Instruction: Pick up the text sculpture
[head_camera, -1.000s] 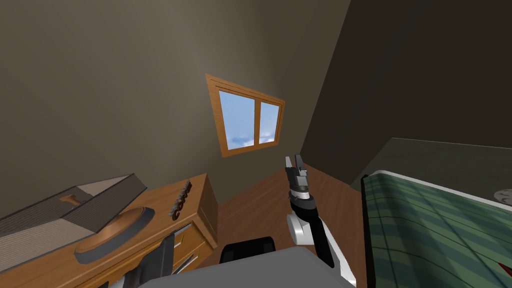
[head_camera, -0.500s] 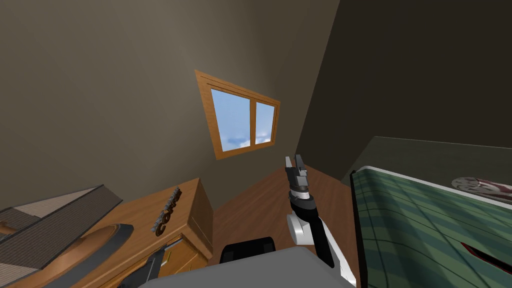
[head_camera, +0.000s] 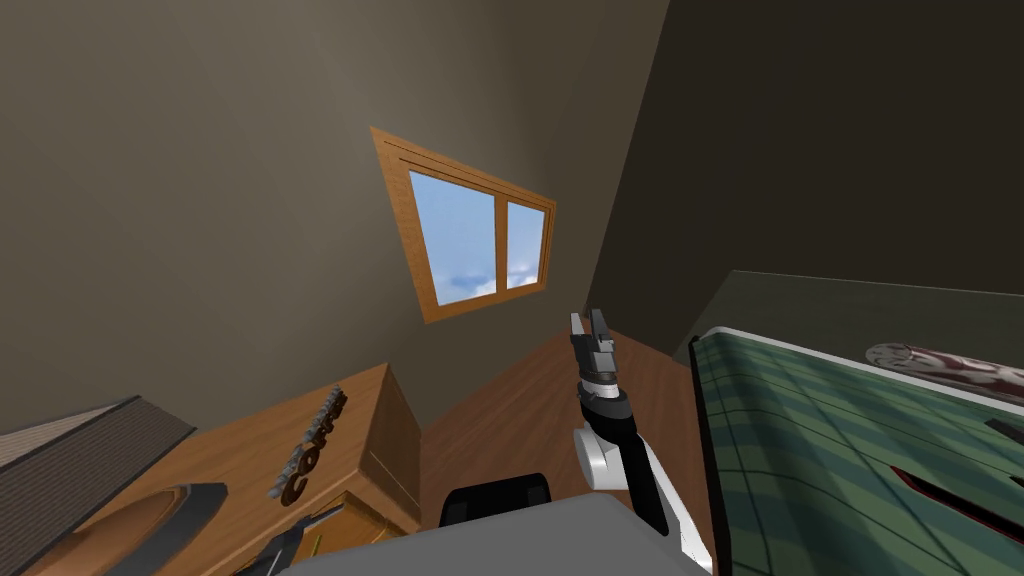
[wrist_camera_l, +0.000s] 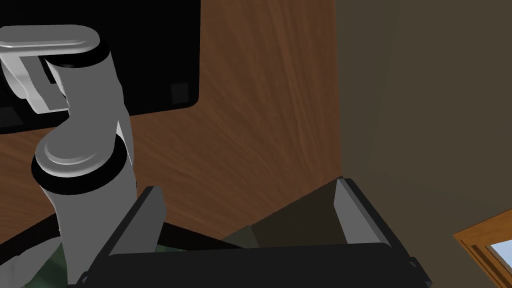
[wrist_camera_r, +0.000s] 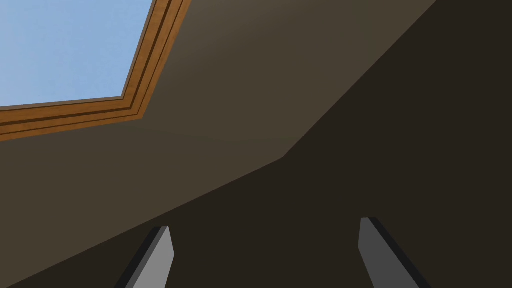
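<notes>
Text sculpture (head_camera: 312, 458) lies on dresser (head_camera: 230, 455) top, off to my left. L gripper (wrist_camera_l: 247, 187) and R gripper (head_camera: 588, 318) both spread, empty. I'd swing base left, centre the sculpture, then lower L gripper across its narrow side.

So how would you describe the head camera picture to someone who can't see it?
A text sculpture lies on a wooden dresser at lower left, untouched. The robot's right gripper is raised mid-picture over a wood floor, with a window on the wall behind and a green plaid bed to the right.
</notes>
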